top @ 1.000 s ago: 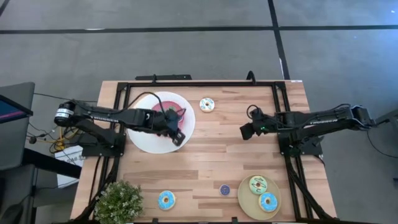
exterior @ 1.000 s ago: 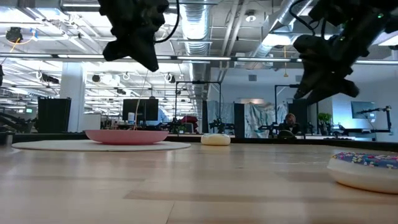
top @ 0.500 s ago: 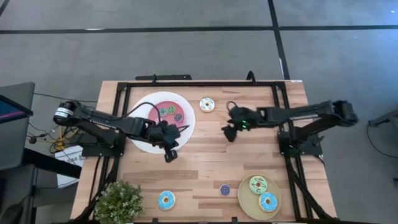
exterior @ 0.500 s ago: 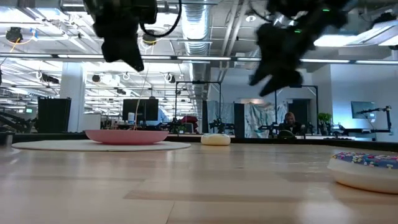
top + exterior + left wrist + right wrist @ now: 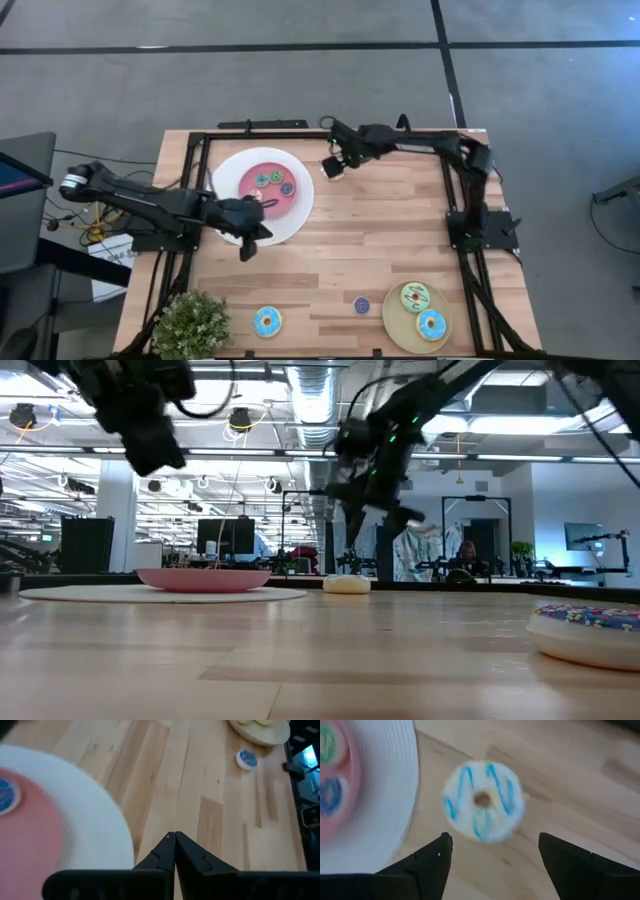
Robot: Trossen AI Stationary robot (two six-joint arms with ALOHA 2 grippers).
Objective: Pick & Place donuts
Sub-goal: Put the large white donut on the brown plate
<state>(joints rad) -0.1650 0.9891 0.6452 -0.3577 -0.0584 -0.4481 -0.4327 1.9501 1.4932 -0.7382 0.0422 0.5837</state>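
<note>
The right gripper [image 5: 335, 165] has swung across the table from the middle of its own side to the far edge, and it now hangs over the cream donut [image 5: 331, 168] with blue stripes, which lies on the bare wood just beside the white plate [image 5: 297, 215]. Its fingers have spread wide on the way; in the right wrist view they stand well apart on either side of the donut [image 5: 483, 801], not touching it — so nothing is held yet, and the arm looks set to drop for a pick. The left gripper [image 5: 247, 247] has pulled back off the white plate toward the near-left edge, its fingers pressed together and empty; in its own wrist view the closed tips [image 5: 174, 840] sit over wood just past the plate rim [image 5: 107, 810]. Tiny donuts [image 5: 273, 181] rest in the plate's pink centre. Judging by that, the left arm's delivery is done and the turn passes to the right arm. Elsewhere, a blue donut [image 5: 267, 321] lies near the plant [image 5: 190, 325], a tiny one [image 5: 361, 305] sits beside the tan plate [image 5: 392, 322], and that plate carries a green donut [image 5: 415, 297] and another blue one [image 5: 431, 324].
</note>
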